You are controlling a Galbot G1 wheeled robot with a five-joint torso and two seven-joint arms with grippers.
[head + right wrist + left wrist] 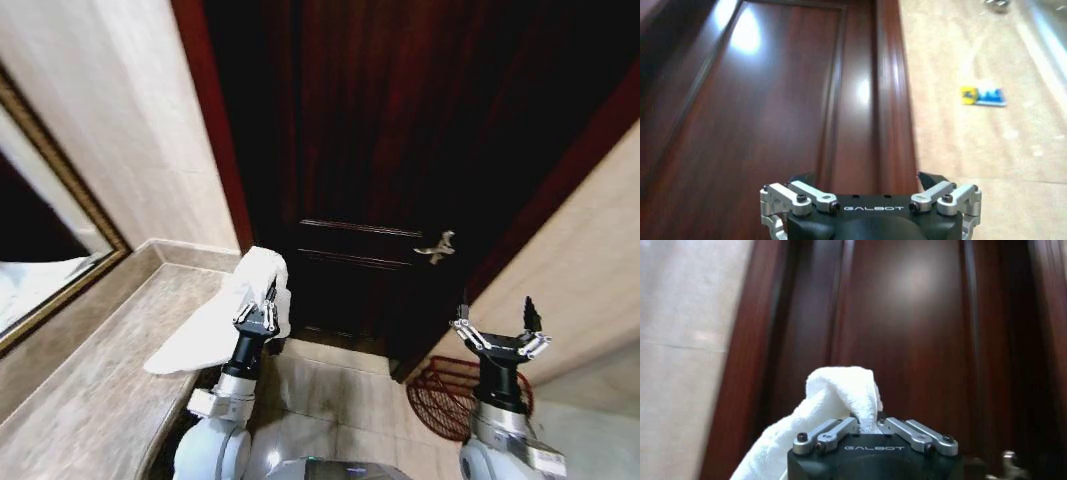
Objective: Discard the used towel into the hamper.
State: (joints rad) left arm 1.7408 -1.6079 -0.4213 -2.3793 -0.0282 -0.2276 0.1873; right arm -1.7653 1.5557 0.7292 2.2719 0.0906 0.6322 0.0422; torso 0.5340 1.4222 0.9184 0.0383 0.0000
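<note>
The white towel (225, 320) hangs from my left gripper (262, 303), which is shut on its upper fold; the lower end still trails on the counter's edge. From the left wrist the towel (840, 392) bunches up between the closed fingers of the left gripper (867, 424), in front of the door. My right gripper (497, 322) is raised at the right, open and holding nothing; the right wrist view shows the right gripper (867, 179) with its jaws spread wide. The hamper (440, 395), a reddish-brown wire basket, stands on the floor just behind the right gripper, by the wall.
A dark wooden door (400, 140) with a metal handle (436, 246) is straight ahead. A marble counter (90, 390) and a framed mirror (40, 240) run along the left. Beige tiled wall (580, 250) bounds the right. Pale floor tiles (340, 390) lie between my arms.
</note>
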